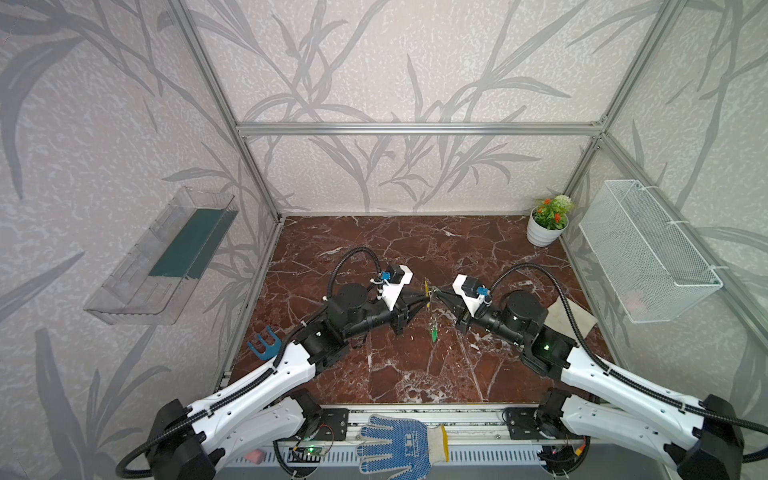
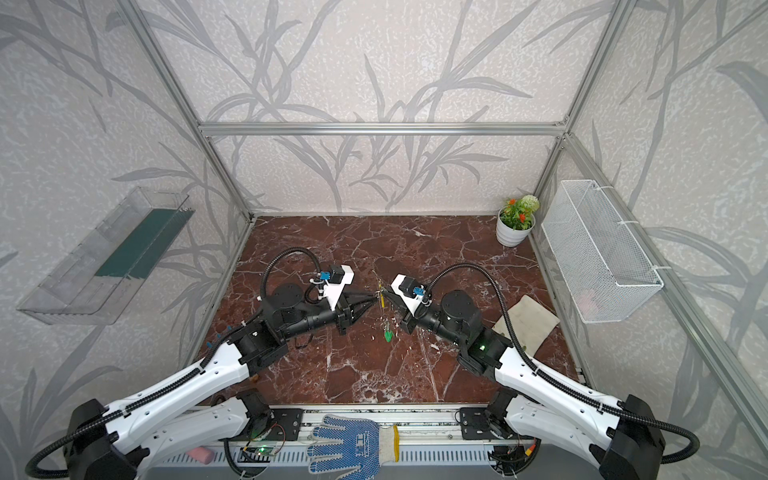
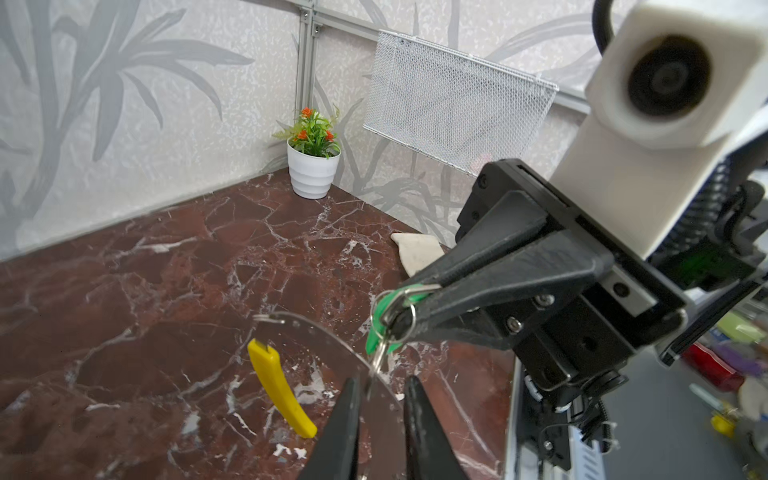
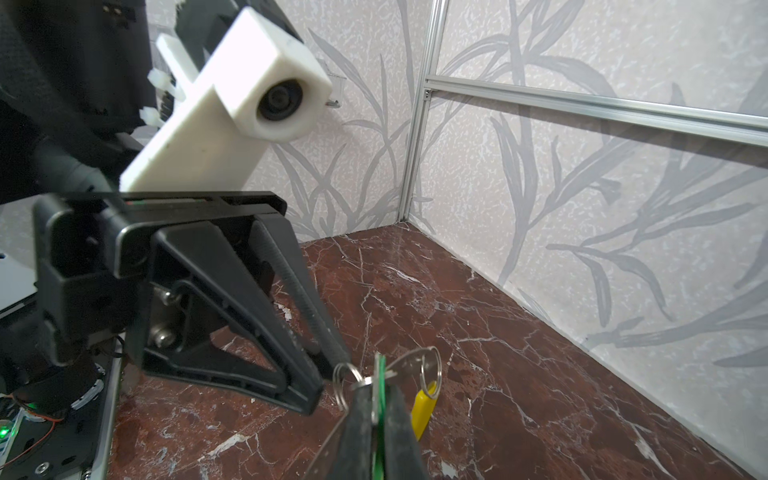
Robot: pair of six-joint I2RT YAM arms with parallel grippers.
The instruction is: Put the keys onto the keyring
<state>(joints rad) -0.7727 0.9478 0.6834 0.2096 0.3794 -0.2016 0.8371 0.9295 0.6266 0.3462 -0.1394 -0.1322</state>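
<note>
The keyring (image 3: 332,336) is a thin grey hoop with a yellow sleeve (image 3: 278,386), held off the marble floor between both arms. It also shows in both top views, as keyring (image 1: 427,291) and keyring (image 2: 379,296). My left gripper (image 3: 382,395) is open and the hoop's band runs through the gap between its fingers. My right gripper (image 4: 376,399) is shut on a green key (image 4: 379,376) whose small split ring (image 4: 344,384) meets the hoop. In the left wrist view this key (image 3: 376,320) sits at the right gripper's tip. Another green key (image 1: 434,332) hangs lower down.
A white pot with a plant (image 1: 544,232) stands in the back right corner. A white mesh basket (image 1: 648,253) hangs on the right wall and a clear shelf (image 1: 162,257) on the left wall. A pale cloth (image 1: 573,320) lies right; a blue glove (image 1: 395,444) lies on the front rail.
</note>
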